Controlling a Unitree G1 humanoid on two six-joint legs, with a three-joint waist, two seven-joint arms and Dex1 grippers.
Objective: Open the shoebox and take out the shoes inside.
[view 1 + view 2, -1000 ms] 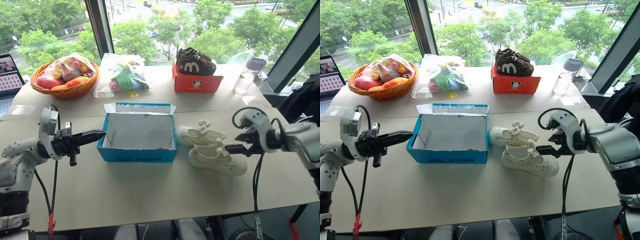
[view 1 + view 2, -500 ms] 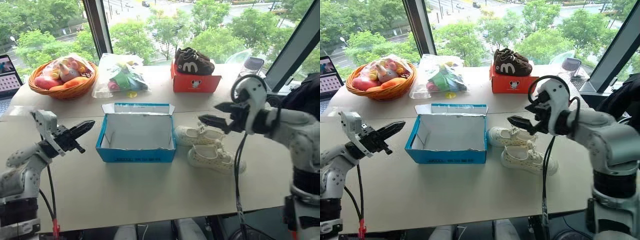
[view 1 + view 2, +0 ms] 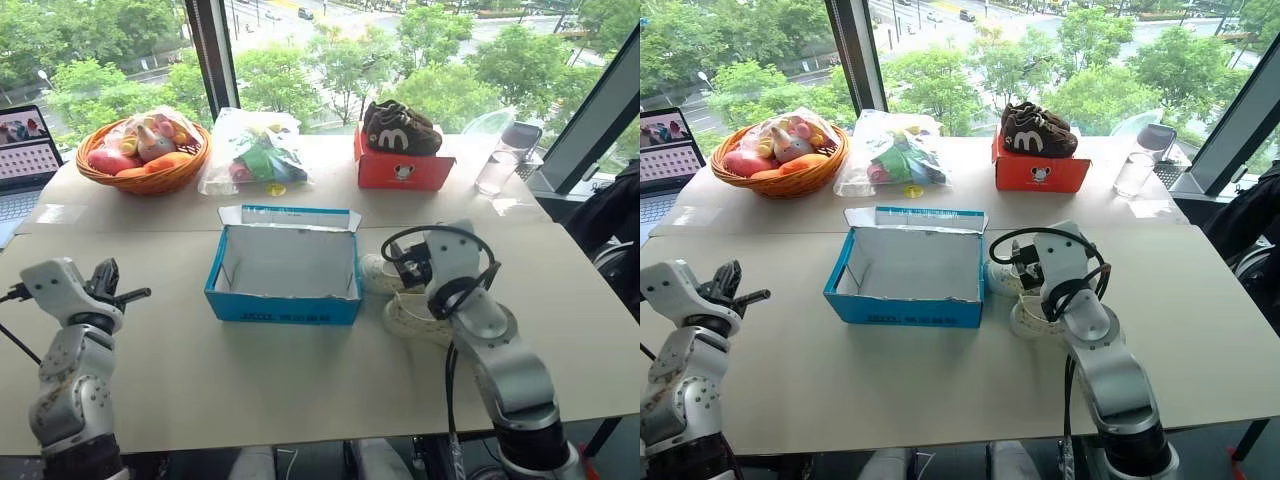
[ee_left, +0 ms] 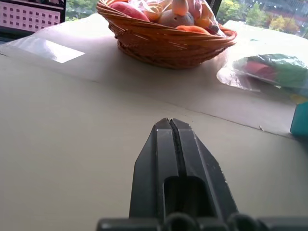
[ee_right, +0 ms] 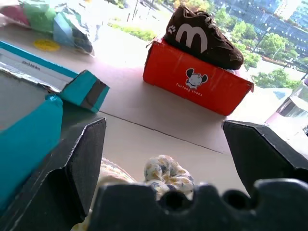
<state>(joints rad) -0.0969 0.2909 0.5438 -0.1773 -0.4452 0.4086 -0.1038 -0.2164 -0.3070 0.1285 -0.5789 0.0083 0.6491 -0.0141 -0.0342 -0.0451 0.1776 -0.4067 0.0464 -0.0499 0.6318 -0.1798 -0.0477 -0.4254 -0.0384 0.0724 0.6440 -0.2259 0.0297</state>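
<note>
Head views: the shoebox (image 3: 284, 275) sat open near the middle of the table (image 3: 250, 370), flaps up, white interior bare. The shoes (image 3: 412, 312) lay on the table just to the right of the box, outside it, partly hidden by the right arm. The right gripper (image 3: 408, 268) was over the shoes, pointing away from the robot toward the window. The left gripper (image 3: 128, 295) was well to the left of the box, above bare tabletop, holding nothing. At the far edge stood a wicker basket (image 3: 146, 180), a clear plastic bag (image 3: 255, 152) and a red box (image 3: 404, 168) with dark brown shoes (image 3: 400, 128) on top; a glass (image 3: 497, 171) stood farther right.

Left wrist view: the two black fingers (image 4: 159, 163) were pressed together, tips meeting, with nothing between them. Basket and bag lay ahead across the table.

Right wrist view: the fingers (image 5: 79, 163) stood wide apart, gripping nothing. A cream shoe's bow showed low between them, a blue shoebox corner to one side, the red box beyond.
</note>
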